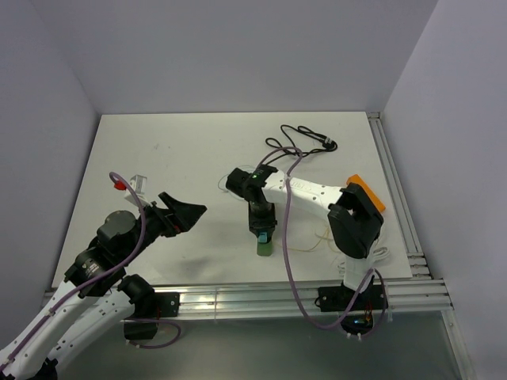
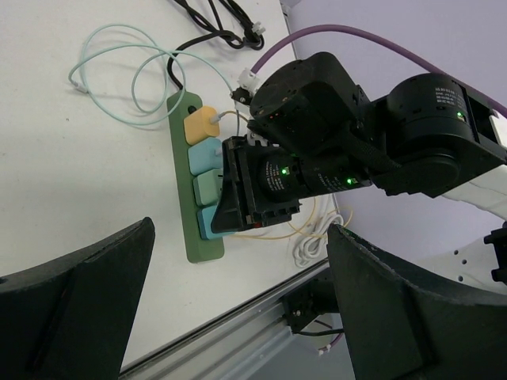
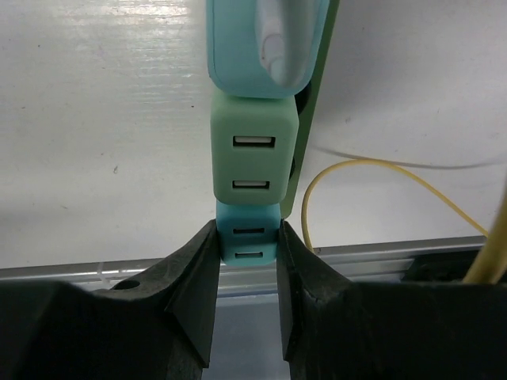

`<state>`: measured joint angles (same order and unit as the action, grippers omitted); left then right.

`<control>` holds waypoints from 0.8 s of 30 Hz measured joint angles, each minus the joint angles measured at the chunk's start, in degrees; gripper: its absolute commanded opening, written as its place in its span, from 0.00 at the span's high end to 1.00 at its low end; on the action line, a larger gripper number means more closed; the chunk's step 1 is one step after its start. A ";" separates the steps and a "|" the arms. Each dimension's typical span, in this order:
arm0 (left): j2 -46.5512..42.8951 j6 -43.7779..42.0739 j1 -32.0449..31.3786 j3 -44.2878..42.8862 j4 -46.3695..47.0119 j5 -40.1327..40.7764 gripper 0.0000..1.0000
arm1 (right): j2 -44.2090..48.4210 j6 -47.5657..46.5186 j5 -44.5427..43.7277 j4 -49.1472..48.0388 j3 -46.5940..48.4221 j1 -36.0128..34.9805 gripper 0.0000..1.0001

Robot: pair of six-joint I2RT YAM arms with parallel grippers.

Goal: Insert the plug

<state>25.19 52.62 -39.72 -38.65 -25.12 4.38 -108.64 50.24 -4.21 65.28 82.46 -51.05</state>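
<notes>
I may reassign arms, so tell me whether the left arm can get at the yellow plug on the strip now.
Probably, but tightly. The yellow plug is uncovered toward the left arm, and the left fingers are open. The right arm hangs close beside it over the strip, so clearance looks slim.

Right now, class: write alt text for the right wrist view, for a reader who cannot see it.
The right pincer clamps the sides of a light blue USB block at the near end of a green power strip. Beyond it sits a green USB block, and a yellow cable loops on the white table.
</notes>
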 measured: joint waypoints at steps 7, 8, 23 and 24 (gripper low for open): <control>-0.07 -0.04 0.00 -0.02 -0.33 0.07 0.05 | 2.51 1.09 0.22 -3.78 -3.80 -0.07 1.00; -0.09 -0.04 0.00 0.00 -0.33 0.04 0.05 | 2.51 1.11 0.17 -3.85 -3.82 -0.09 1.00; 1.33 -0.02 0.00 -1.05 -2.97 0.96 0.05 | 1.73 0.13 -4.24 -8.22 -3.30 -3.45 0.20; 1.57 -0.04 0.00 -1.49 -3.52 1.16 0.04 | 2.16 0.28 -4.44 -8.46 -3.21 -4.13 0.19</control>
<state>26.76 52.58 -39.72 -40.14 -28.64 5.54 -106.48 50.52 -8.64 56.82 79.24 -55.18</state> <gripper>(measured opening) 0.954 0.794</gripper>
